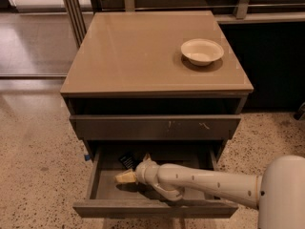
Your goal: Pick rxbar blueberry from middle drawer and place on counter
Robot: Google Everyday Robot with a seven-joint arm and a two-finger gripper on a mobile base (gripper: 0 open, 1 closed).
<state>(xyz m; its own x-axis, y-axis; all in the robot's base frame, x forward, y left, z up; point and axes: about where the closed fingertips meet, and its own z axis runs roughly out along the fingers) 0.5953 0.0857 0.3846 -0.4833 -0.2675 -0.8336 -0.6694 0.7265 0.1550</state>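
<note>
The middle drawer (103, 187) is pulled open at the bottom of the cabinet. The rxbar blueberry (127, 160), a small dark wrapper with white print, lies on the drawer's grey floor near the back, left of centre. My gripper (125, 176) is inside the drawer, reaching in from the right on the white arm (205, 182), just in front of the bar and slightly below it in the view. It holds nothing that I can see. The glossy tan counter (138, 51) is the cabinet's top.
A white bowl (202, 51) stands on the counter's right side. The drawer front with white scratches (155, 127) overhangs the open drawer's back. Speckled terrazzo floor (33, 151) surrounds the cabinet. Metal posts (74, 8) stand behind at the left.
</note>
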